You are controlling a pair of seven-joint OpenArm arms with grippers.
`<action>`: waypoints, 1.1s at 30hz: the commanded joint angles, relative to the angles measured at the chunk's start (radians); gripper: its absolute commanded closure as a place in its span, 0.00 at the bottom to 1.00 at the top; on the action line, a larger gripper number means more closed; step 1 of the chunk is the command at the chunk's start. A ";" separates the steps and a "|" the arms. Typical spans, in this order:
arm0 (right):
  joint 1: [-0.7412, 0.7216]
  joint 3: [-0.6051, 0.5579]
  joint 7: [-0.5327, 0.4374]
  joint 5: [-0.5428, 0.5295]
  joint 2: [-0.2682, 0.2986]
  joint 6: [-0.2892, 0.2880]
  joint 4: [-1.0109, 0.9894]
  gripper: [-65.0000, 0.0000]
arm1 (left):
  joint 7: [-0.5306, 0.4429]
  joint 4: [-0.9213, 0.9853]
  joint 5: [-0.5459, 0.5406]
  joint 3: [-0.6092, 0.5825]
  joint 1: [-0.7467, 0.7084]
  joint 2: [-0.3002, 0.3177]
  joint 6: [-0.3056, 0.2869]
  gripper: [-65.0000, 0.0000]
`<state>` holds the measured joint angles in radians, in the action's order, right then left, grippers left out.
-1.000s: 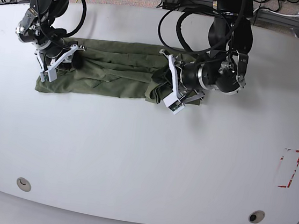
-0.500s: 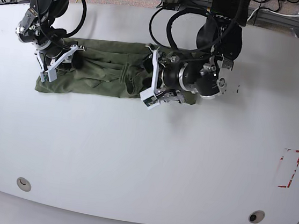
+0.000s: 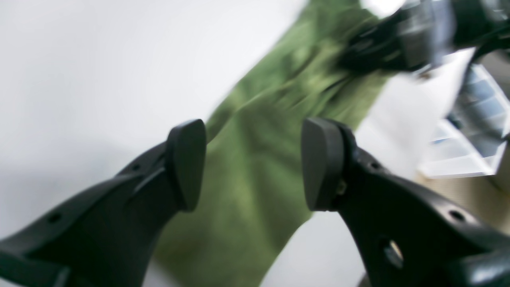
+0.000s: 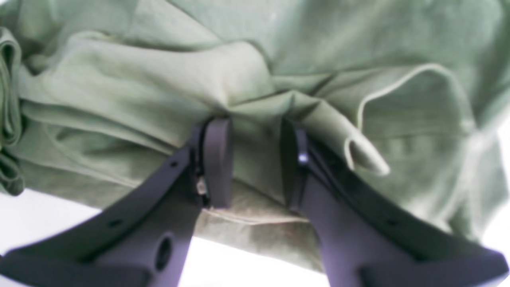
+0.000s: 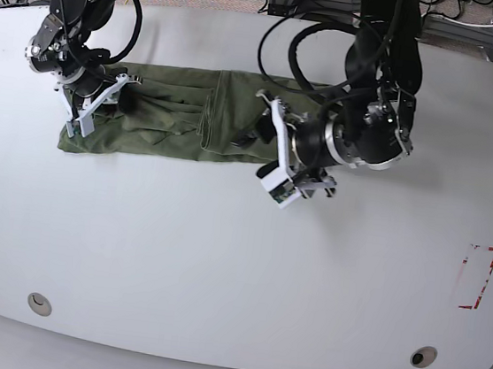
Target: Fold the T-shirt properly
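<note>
One T-shirt (image 5: 169,118), one table (image 5: 221,253), two end effectors: left (image 5: 276,157), right (image 5: 91,104)

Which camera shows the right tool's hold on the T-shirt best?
The right wrist view: the right tool is sharp and close, shut on a ridge of the T-shirt. The base view shows it small at the shirt's end; the left wrist view shows only blurred dark hardware there.

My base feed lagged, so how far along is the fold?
Done: the T-shirt lies as a long band with its one end lapped over the middle. In hand: the right gripper pins the other end; the left gripper hangs open, empty. Left: folding the band shorter and smoothing wrinkles.
</note>
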<state>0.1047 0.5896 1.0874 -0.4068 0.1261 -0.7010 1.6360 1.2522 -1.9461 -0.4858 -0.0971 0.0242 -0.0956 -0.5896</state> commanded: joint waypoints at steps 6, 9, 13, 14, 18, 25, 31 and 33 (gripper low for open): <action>-0.059 0.088 0.104 -0.017 -0.013 0.003 0.151 0.38 | -0.019 0.003 -0.012 0.090 -0.082 0.153 0.000 0.46; -0.107 0.143 0.158 -0.017 -0.018 0.003 0.162 0.14 | -0.044 0.023 -0.012 0.090 -0.109 0.190 0.000 0.46; -0.173 0.303 0.230 -0.017 -0.019 0.003 0.146 0.07 | -0.148 0.095 -0.012 0.090 -0.151 0.224 0.000 0.46; -0.182 0.336 0.241 -0.017 -0.018 0.003 0.125 0.07 | -0.174 0.116 -0.012 0.090 -0.158 0.224 0.000 0.46; -0.213 0.415 0.267 -0.019 0.056 0.003 0.017 0.07 | -0.200 0.176 -0.012 0.090 -0.169 0.222 0.000 0.46; -0.228 0.462 0.267 -0.152 0.131 0.003 -0.240 0.07 | -0.203 0.228 -0.012 0.090 -0.165 0.222 0.000 0.46; -0.194 0.458 0.264 -0.317 0.140 0.003 -0.346 0.11 | -0.203 0.227 -0.012 0.090 -0.165 0.222 0.000 0.46; -0.191 0.432 0.264 -0.338 0.117 0.003 -0.348 0.15 | -0.203 0.228 -0.011 0.090 -0.163 0.222 0.000 0.46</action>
<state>-0.0799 1.0462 1.3441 -0.7235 0.2527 -0.6991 1.2793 1.0645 -1.7042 -0.4793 -0.0086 -0.1513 0.1230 -0.5854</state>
